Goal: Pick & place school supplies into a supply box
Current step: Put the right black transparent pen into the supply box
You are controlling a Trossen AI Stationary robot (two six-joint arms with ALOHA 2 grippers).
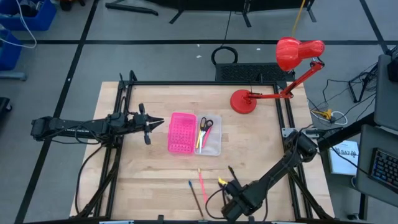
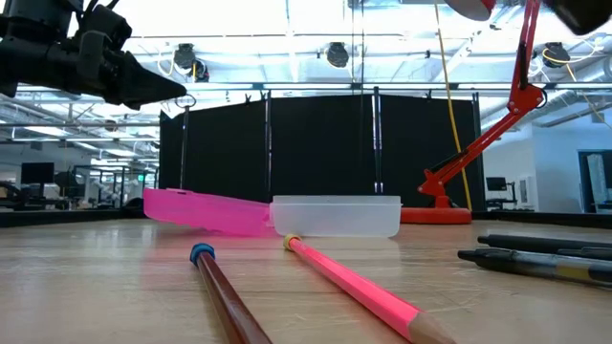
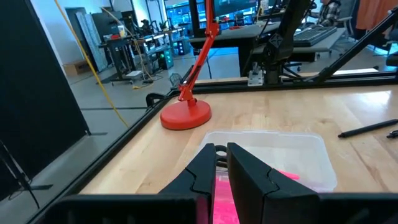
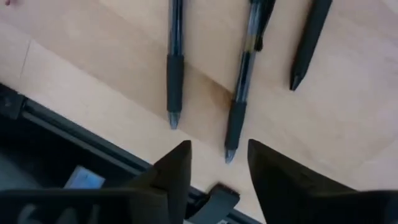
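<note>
The supply box, a clear tray (image 1: 212,147) (image 2: 337,216) (image 3: 300,154), lies mid-table joined to a pink perforated half (image 1: 181,133) (image 2: 199,208). Black-handled scissors (image 1: 206,123) and a few pens (image 1: 201,139) lie inside the tray. A pink pencil (image 1: 201,182) (image 2: 356,283) and a brown pencil with a blue end (image 1: 194,195) (image 2: 226,292) lie flat near the near edge. My right gripper (image 1: 231,194) (image 4: 216,163) hovers open over three black pens (image 4: 175,62) (image 4: 242,87) (image 4: 311,37), pointing down. The middle pen's tip shows between its fingers. My left gripper (image 1: 148,126) (image 3: 221,149) is slightly open, raised left of the pink half.
A red desk lamp (image 1: 273,93) (image 2: 446,204) (image 3: 185,116) stands at the far right of the table. The table's near edge (image 4: 93,140) runs just under my right gripper. Bare wood lies between the box and the loose pencils.
</note>
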